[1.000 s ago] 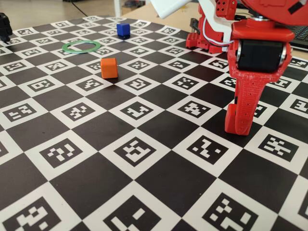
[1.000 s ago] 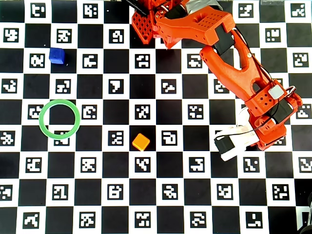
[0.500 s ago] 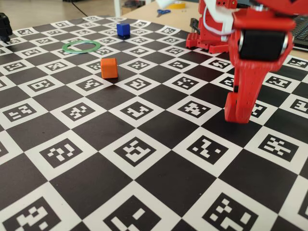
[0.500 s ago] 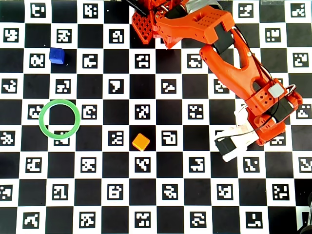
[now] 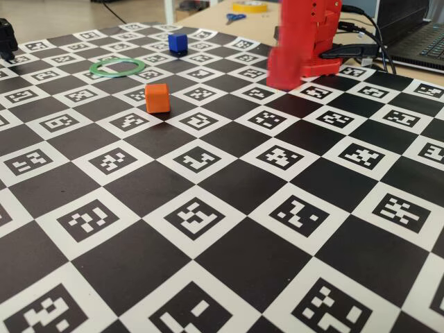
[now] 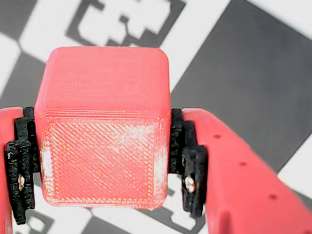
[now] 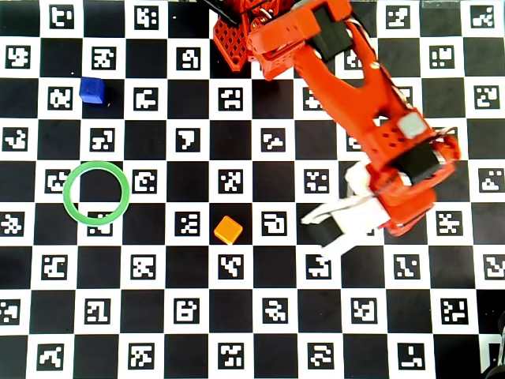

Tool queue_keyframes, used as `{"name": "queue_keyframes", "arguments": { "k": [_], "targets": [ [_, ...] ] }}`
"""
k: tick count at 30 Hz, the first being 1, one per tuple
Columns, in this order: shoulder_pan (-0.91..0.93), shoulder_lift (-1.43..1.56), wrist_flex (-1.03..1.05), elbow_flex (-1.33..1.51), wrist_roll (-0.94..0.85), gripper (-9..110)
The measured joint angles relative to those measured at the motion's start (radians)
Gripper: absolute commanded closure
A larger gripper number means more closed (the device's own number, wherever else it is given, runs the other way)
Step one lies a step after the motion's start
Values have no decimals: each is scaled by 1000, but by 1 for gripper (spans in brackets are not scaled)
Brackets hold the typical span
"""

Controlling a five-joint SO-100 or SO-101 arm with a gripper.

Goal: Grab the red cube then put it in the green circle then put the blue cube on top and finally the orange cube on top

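Note:
In the wrist view the red cube (image 6: 102, 97) fills the middle, clamped between the black pads (image 6: 183, 156) of my red gripper (image 6: 102, 146). It hangs above the checkered mat. The gripper is shut on it. In the overhead view the arm's wrist (image 7: 402, 174) covers the gripper and the red cube. The green circle (image 7: 95, 193) lies flat and empty at the left. The blue cube (image 7: 92, 89) sits beyond it at the upper left, and the orange cube (image 7: 229, 230) rests mid-mat. The fixed view shows the green circle (image 5: 118, 66), blue cube (image 5: 177, 44) and orange cube (image 5: 157, 98).
The arm's red base (image 7: 237, 39) stands at the top edge of the marker-printed mat (image 7: 260, 332). A white camera mount (image 7: 339, 225) sticks out from the wrist. Cables and a laptop (image 5: 416, 35) lie behind the base in the fixed view.
The arm has swung left in the overhead view, toward mid-mat. In the fixed view the gripper rose from the right foreground; only a blurred red shape near the base remains.

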Motion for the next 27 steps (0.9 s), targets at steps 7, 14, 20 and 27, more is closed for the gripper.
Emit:
{"name": "queue_keyframes", "arguments": {
  "k": [7, 14, 20, 27],
  "targets": [
    [236, 164, 98, 21, -167, 96],
    [528, 230, 112, 38, -413, 97],
    [788, 230, 118, 38, -584, 97],
    [1006, 89, 124, -74, -704, 97]
  ]
}}
